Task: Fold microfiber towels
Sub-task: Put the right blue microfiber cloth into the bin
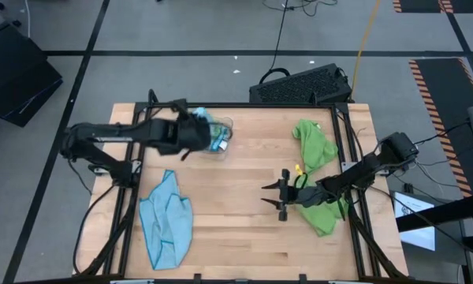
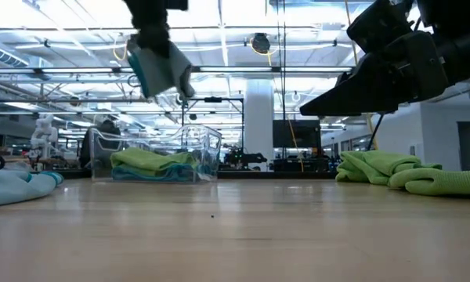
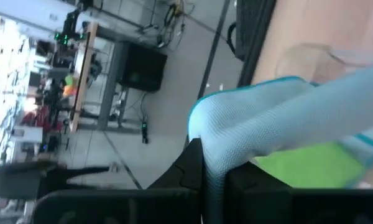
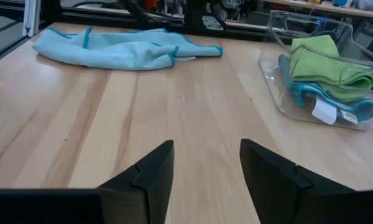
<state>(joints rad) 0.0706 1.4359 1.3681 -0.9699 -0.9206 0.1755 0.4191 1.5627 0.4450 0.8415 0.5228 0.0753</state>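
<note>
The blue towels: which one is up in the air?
The folded blue towel pinched in the left gripper, above the clear tray. The other loose blue towel lies crumpled flat on the table, with nothing holding it.

Blue towel (image 4: 121, 46), tray (image 4: 280, 93) of towels (image 4: 326, 65)

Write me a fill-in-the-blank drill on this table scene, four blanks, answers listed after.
1. The left end effector holds a folded ____ towel above the tray.
2. The top towel in the tray is ____.
3. The right end effector is ____, holding nothing.
4. The loose blue towel lies under the ____ arm.

Answers: blue; green; open; left
</note>
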